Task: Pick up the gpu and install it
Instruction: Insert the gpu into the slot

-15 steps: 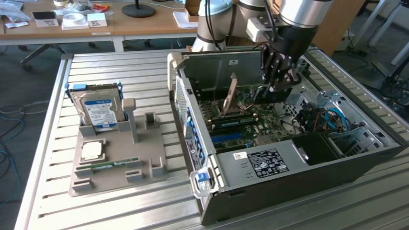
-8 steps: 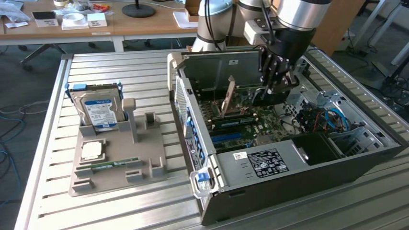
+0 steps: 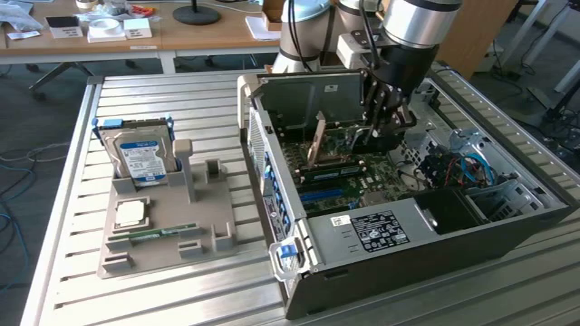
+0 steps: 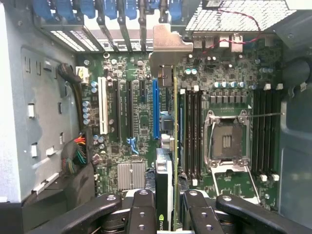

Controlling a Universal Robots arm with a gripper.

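Observation:
My gripper (image 3: 379, 125) reaches down into the open computer case (image 3: 408, 231) and is shut on the gpu (image 3: 349, 139). The card hangs on edge above the motherboard (image 4: 131, 122). In the wrist view the gpu (image 4: 165, 185) appears edge-on, with a thin green board edge, a black cooler face and its silver end bracket (image 4: 168, 44) pointing at the case's rear slot openings. The black fingers (image 4: 141, 209) clamp it from both sides, and the gripper (image 4: 168, 212) is centred over the card. The card runs parallel to the blue expansion slot (image 4: 155, 109), close beside it and above the board.
On the exterior view's left a grey holder tray (image 3: 217, 238) carries a hard drive (image 3: 140, 159), a processor chip (image 3: 133, 212) and a RAM stick (image 3: 154, 234). Inside the case are an open processor socket (image 4: 227, 141), memory slots (image 4: 192, 131), a small heatsink (image 4: 131, 175) and cable bundles (image 4: 73, 156).

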